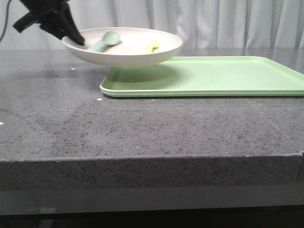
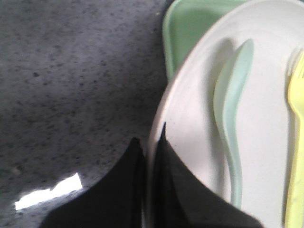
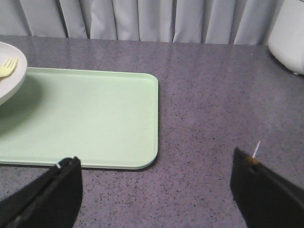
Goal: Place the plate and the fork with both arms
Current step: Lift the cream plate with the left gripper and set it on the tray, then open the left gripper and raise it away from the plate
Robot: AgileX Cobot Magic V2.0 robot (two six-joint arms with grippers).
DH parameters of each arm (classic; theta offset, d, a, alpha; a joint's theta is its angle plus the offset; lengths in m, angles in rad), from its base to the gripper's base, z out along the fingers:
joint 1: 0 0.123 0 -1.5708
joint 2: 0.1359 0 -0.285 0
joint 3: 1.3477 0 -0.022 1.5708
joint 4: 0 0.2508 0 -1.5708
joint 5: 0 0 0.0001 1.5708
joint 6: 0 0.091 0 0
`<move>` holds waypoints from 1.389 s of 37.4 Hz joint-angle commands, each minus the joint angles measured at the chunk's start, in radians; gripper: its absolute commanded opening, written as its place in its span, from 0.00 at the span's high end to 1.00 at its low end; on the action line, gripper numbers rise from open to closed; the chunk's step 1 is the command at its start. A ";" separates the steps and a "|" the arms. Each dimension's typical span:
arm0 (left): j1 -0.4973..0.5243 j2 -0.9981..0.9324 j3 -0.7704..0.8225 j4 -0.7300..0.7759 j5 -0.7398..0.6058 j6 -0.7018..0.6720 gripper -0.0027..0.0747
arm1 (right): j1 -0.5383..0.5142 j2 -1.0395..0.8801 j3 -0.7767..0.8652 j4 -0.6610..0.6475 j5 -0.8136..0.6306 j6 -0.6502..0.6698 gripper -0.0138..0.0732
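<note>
The cream plate (image 1: pixel 137 54) hangs in the air over the left end of the light-green tray (image 1: pixel 223 76), tilted a little. My left gripper (image 1: pixel 76 37) is shut on the plate's left rim; in the left wrist view its black fingers (image 2: pixel 180 180) pinch the plate (image 2: pixel 190 123) rim from both sides. In the plate lie the yellow fork (image 2: pixel 297 142) and a pale green spoon (image 2: pixel 230 109). The fork (image 1: pixel 153 46) shows only as a yellow bit in the front view. My right gripper (image 3: pixel 156 183) is open over bare counter beside the tray's corner, holding nothing.
The green tray (image 3: pixel 90 118) lies flat on the grey speckled counter (image 1: pixel 142 128). A white object (image 3: pixel 289 38) stands at the counter's far edge in the right wrist view. Curtains hang behind the counter. The counter's front edge drops off near me.
</note>
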 commanded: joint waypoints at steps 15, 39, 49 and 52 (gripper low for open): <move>-0.195 0.009 -0.035 -0.068 -0.159 -0.121 0.99 | 0.001 0.014 -0.036 -0.013 -0.077 -0.010 0.09; -0.292 0.032 -0.035 0.113 -0.268 -0.332 0.99 | 0.001 0.014 -0.036 -0.013 -0.077 -0.010 0.09; -0.292 0.032 -0.035 0.113 -0.272 -0.332 0.76 | 0.001 0.014 -0.036 -0.013 -0.077 -0.010 0.09; -0.292 0.032 -0.035 0.113 -0.272 -0.332 0.62 | 0.001 0.014 -0.036 -0.013 -0.077 -0.010 0.09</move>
